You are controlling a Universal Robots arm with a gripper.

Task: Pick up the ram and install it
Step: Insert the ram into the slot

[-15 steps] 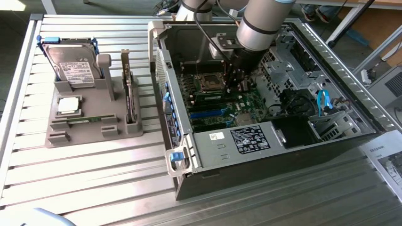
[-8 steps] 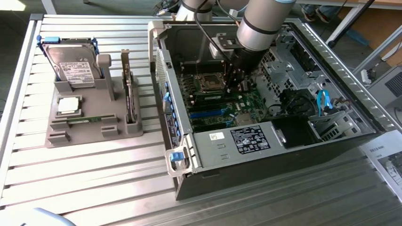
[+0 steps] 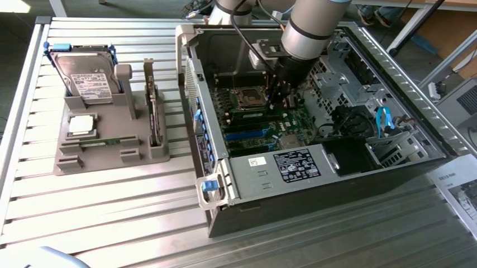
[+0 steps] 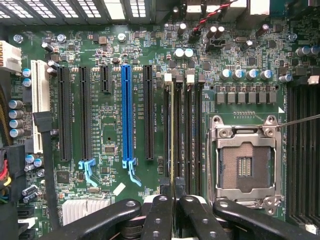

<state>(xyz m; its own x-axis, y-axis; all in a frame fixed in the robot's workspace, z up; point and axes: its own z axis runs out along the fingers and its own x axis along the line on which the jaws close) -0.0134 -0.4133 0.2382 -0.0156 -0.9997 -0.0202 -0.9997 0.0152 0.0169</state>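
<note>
The pincer [image 4: 173,194] is closed on the ram [image 4: 172,135], seen edge-on as a thin line over 1 of the dark memory slots [image 4: 189,130], beside the empty processor socket [image 4: 245,162]. In my judgement, seating it well calls for holding it upright, parallel to the slot, and pressing evenly on both ends without rocking.

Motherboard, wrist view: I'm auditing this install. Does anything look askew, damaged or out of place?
Nothing looks damaged. The ram, edge-on in the gripper, runs parallel to the memory slots, not tilted. One oddity: the processor socket is empty, and a thin lever juts out from its frame.
</note>
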